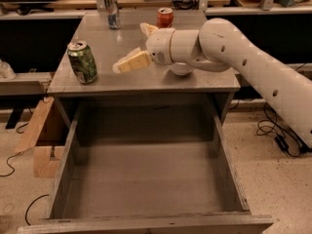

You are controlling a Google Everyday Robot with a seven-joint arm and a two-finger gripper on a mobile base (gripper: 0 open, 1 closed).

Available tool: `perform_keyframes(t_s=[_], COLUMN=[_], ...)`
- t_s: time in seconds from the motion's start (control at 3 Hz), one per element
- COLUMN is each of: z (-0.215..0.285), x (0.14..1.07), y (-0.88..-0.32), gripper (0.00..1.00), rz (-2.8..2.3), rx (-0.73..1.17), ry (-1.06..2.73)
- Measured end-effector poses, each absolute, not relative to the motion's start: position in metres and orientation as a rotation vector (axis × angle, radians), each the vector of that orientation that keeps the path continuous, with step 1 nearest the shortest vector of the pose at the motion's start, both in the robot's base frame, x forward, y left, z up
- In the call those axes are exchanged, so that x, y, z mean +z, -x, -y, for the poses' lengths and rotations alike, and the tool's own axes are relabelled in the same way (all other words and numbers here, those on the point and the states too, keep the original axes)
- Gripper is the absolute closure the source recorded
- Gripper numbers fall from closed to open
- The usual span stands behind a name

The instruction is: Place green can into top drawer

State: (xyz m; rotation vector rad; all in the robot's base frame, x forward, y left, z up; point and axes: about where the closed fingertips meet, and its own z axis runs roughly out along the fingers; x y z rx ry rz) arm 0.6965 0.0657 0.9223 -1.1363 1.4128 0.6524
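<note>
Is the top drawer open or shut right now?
Open: the top drawer is pulled out, bare bottom showing. Claw hovers over the table, near the green can.

Your arm [253,65] is smooth, white and rounded, dotted with small dark holes, its gripper [130,48] above the table [105,45] bearing pale yellow fingers [132,62] spread apart.
</note>
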Motion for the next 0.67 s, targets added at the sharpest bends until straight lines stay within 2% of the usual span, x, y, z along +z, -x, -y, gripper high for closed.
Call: perform_keyframes(t_s=[0.67], z=[-0.125], x=[0.907], y=[-0.723], gripper=[0.0], rz=[-1.327], rx=[0.796], ry=[1.117])
